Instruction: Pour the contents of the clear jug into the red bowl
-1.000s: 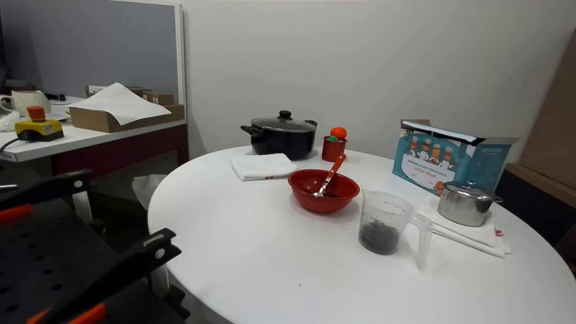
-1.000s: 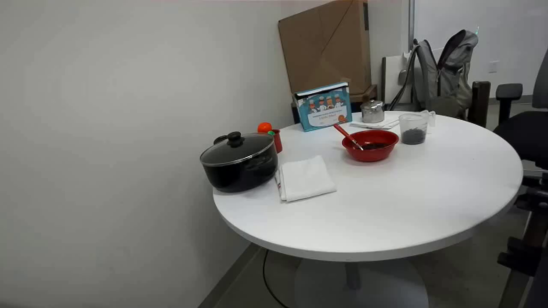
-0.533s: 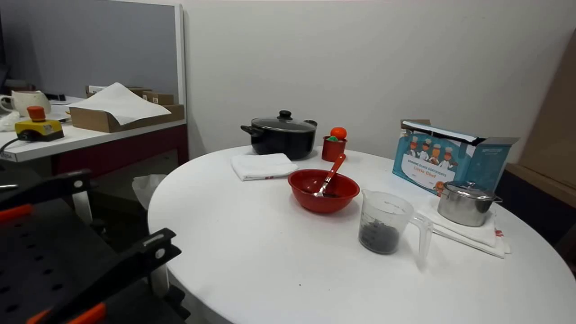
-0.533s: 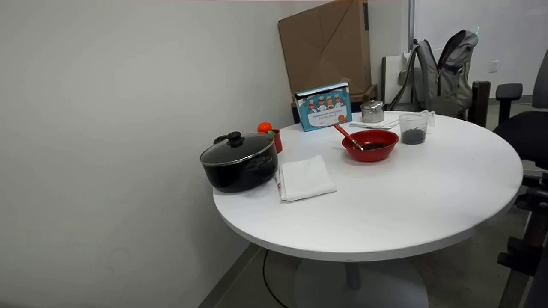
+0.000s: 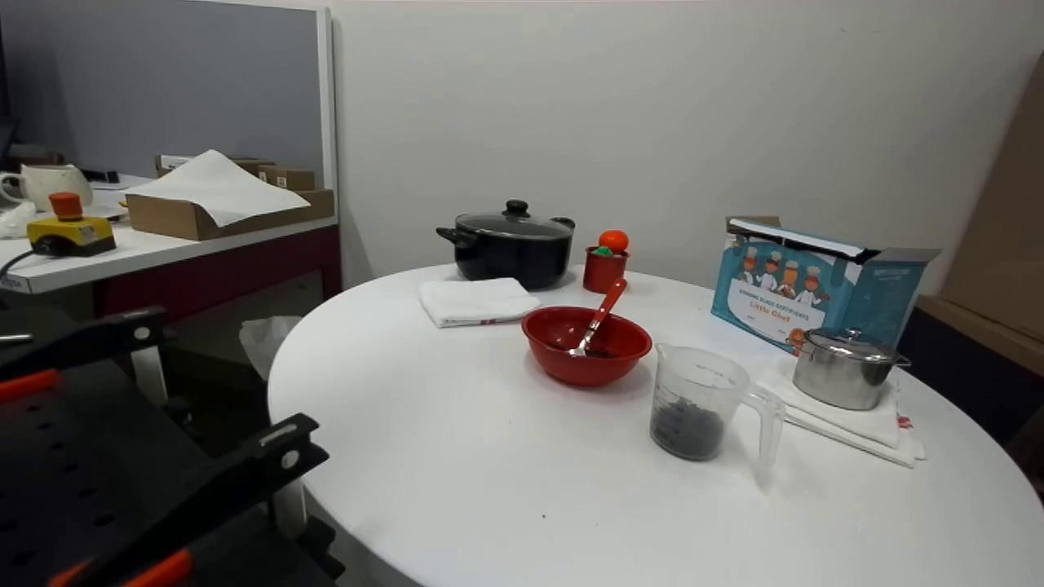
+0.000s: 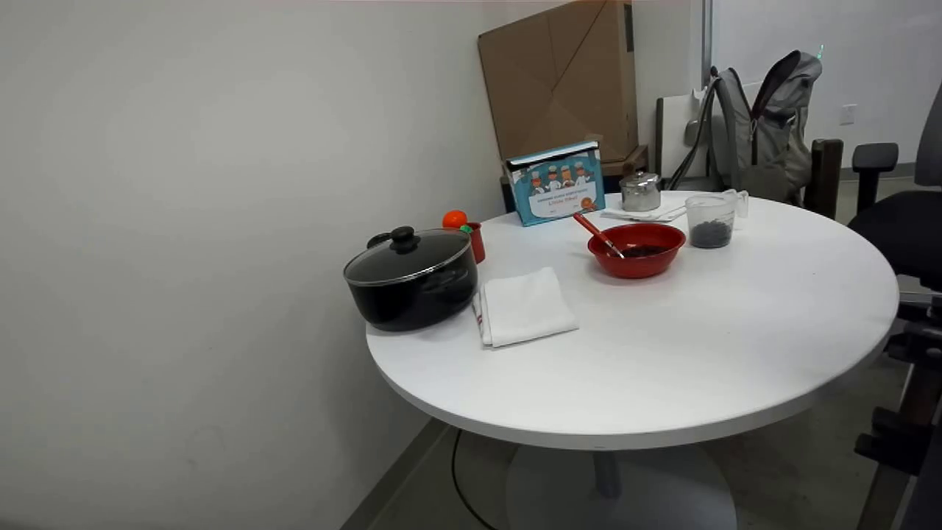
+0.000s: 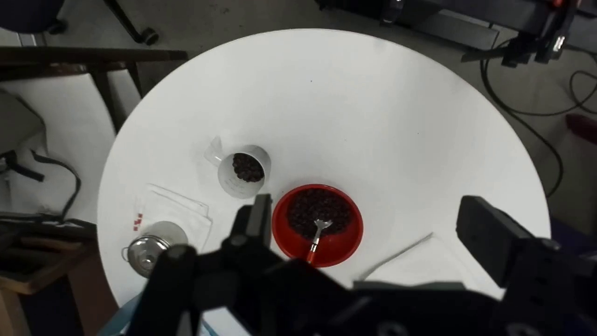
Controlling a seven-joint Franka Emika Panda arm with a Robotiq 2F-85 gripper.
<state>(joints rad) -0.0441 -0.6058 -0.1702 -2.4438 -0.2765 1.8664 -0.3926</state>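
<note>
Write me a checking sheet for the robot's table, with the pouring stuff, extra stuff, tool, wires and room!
Surface: round white table, a few tiny specks.
Job things: clear jug stands upright beside the red bowl; both hold dark bits, and a utensil with a red handle leans in the bowl.
Clutter: black pot, red cup, blue box, metal pot on a folded cloth, and another cloth.
Tool: open, holding nothing.
Cables: black cable on the floor.
Surroundings: desk, backpack, chair, big carton.
</note>
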